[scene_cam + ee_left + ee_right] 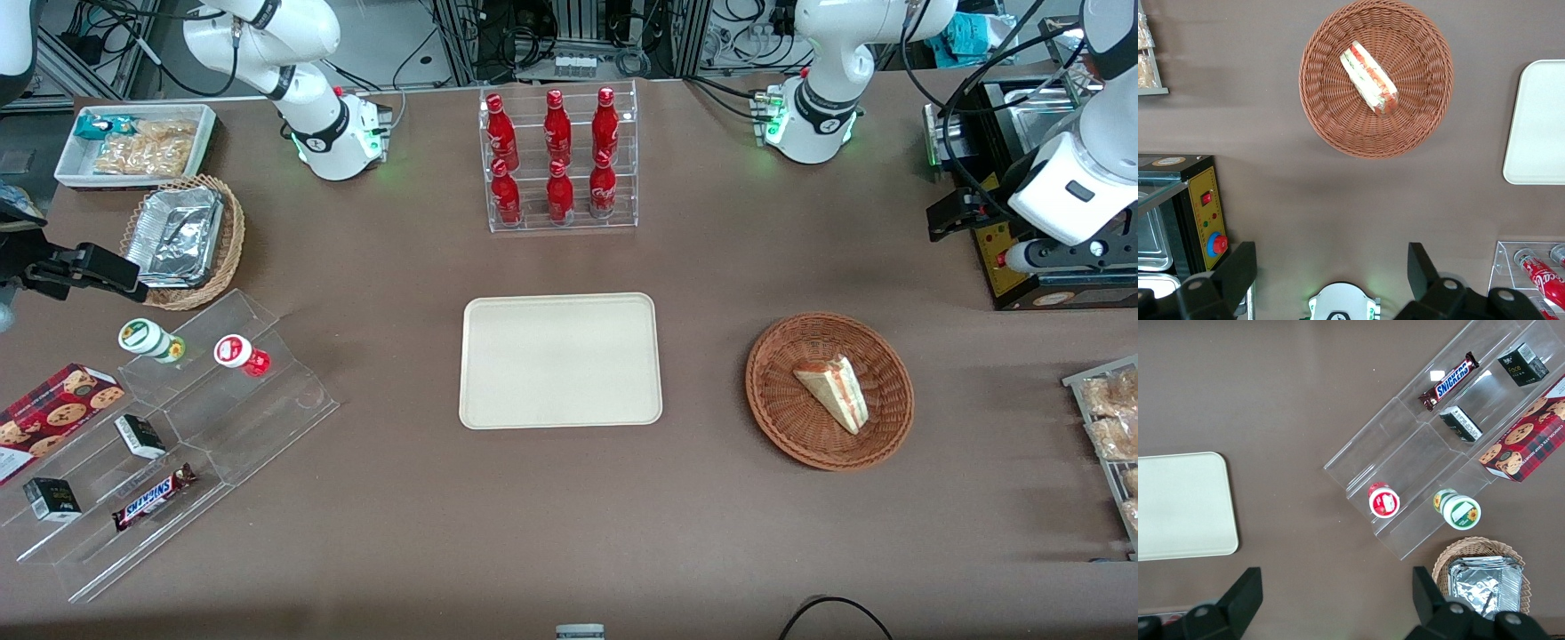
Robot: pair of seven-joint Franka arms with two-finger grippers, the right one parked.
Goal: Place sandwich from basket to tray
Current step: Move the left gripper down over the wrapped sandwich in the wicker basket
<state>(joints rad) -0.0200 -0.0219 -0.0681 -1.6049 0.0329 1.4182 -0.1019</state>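
Sandwich: small triangular wedge of pale white bread with red, orange and green filling layers, clear-wrapped sandwich [836, 389] [1369, 78]; lies on its side inside the basket, near the middle, untouched.
Basket: round, shallow, reddish-brown woven wicker basket [782, 418] [1425, 117]; rests on the brown table [569, 533], toward the working arm's end, beside the tray and apart from it.
Tray: flat cream-beige rectangular tray with rounded corners and a low rim [560, 360] [1538, 127] [1181, 503]; sits at the middle of the table, nearer the front camera than the bottle rack, with nothing on it.
Gripper: black two-finger gripper [1331, 270] of the left arm; held high above the table at the working arm's end, farther from the front camera than the basket, well apart from the sandwich.
Jaws: spread wide, holding nothing; the two dark fingers [1238, 270] stand far apart in the left wrist view.
Bottle rack: clear acrylic stepped rack [560, 160] with six red bottles, upright in two rows.
Display steps: clear acrylic stepped stand [178, 436] [1431, 447] toward the parked arm's end, carrying a Snickers bar [153, 496] [1451, 380] and two small lidded cups.
Control box: black and yellow box with a red knob [1208, 220], near the gripper.
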